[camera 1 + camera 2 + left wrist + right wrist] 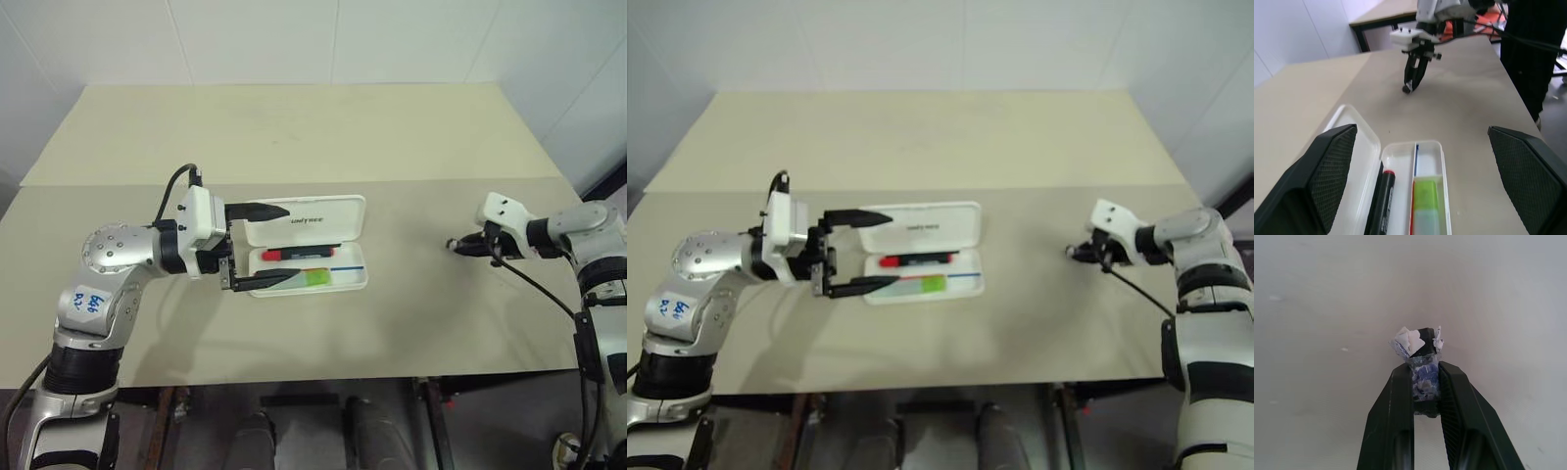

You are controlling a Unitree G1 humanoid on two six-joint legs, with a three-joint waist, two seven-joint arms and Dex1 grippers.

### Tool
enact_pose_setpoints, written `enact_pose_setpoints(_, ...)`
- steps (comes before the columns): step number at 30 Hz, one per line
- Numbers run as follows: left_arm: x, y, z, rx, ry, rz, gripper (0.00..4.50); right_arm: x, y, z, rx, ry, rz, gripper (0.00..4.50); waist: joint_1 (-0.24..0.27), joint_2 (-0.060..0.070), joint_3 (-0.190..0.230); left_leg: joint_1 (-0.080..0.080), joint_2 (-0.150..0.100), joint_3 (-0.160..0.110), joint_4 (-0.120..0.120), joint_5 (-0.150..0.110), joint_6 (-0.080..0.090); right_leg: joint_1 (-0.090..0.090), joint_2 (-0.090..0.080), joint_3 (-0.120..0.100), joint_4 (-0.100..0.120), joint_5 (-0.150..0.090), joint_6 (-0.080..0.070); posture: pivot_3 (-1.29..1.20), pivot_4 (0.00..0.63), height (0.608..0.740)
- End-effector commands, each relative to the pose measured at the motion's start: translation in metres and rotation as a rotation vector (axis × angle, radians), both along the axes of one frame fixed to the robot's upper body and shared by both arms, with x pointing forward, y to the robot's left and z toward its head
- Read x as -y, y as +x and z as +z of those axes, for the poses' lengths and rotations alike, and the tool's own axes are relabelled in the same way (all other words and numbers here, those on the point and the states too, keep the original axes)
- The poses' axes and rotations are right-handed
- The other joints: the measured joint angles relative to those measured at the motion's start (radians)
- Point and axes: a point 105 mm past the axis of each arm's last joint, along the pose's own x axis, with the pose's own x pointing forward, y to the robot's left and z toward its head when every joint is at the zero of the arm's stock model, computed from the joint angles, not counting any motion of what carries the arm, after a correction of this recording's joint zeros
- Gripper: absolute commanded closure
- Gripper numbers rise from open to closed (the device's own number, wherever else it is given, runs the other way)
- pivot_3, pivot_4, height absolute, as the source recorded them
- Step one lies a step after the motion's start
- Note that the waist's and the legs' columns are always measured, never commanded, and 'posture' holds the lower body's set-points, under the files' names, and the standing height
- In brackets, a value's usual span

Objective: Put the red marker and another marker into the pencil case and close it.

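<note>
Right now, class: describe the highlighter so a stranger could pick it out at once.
Find the open white pencil case at the middle of the tan table. In its tray, the highlighter lies on the side nearer the robot, beside the red marker. It alone is stubby, pale-bodied and lime-green capped.

I see a beige table running wide before me. Directly on it, left of centre, lies the white pencil case, lid folded back flat against the tabletop toward the far edge.
</note>
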Motion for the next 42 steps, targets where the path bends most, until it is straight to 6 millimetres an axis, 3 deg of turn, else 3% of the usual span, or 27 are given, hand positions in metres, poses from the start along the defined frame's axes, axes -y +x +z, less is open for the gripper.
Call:
enact_pose_setpoints(1, -0.011, -0.004, 0.001, 0.034, 0.036, 0.008, 0.0, -0.034, 0.0, 0.022, 0.017, 0.082, 0.172, 4.11, -0.017, 0.0, 0.0, 0.0, 0.0, 0.0, 0.0, 0.0, 0.0, 0.0, 0.0, 0.0, 0.0, 0.0, 0.0, 0.0, 0.15, 0.74)
enact_pose_setpoints(9, -0.033, -0.005, -0.007, 0.025, 0.109, 0.038, 0.0, -0.101, -0.013, 0.039, 0.008, 0.191, 0.465, 4.11, -0.032, 0.001, 0.0, 0.0, 0.0, 0.0, 0.0, 0.0, -0.001, -0.002, 0.0, 0.0, 0.003, 0.0, 0.0, 0.0, 0.15, 0.74)
enact_pose_setpoints(11, -0.038, -0.004, -0.007, 0.028, 0.112, 0.051, 0.0, -0.12, -0.02, 0.039, 0.003, 0.221, 0.523, 4.11, -0.031, 0.001, 0.0, 0.0, 0.0, 0.0, 0.0, 0.0, -0.001, -0.002, 0.0, 0.0, 0.004, 0.0, 0.0, 0.0, 0.15, 0.74)
enact_pose_setpoints(18, -0.047, -0.004, -0.012, 0.023, 0.132, 0.079, 0.0, -0.158, -0.046, 0.028, -0.061, 0.278, 0.62, 4.11, -0.014, 0.001, 0.0, -0.002, 0.0, 0.0, 0.0, 0.0, 0.0, -0.004, 0.0, 0.0, 0.008, -0.001, -0.001, 0.0, 0.15, 0.74)
enact_pose_setpoints(28, -0.046, -0.006, -0.015, 0.015, 0.13, 0.089, 0.0, -0.183, -0.062, 0.012, -0.136, 0.281, 0.676, 4.11, -0.016, 0.001, 0.0, -0.001, 0.0, -0.001, 0.0, 0.0, 0.0, -0.004, 0.0, 0.0, 0.007, -0.001, -0.002, 0.0, 0.15, 0.74)
enact_pose_setpoints(42, -0.04, -0.008, -0.016, 0.014, 0.11, 0.087, 0.0, -0.193, -0.042, 0.007, -0.13, 0.273, 0.636, 4.11, -0.017, 0.001, 0.0, -0.001, 0.0, -0.001, 0.0, 0.0, 0.0, -0.004, 0.0, 0.0, 0.007, -0.001, -0.002, 0.0, 0.15, 0.74)
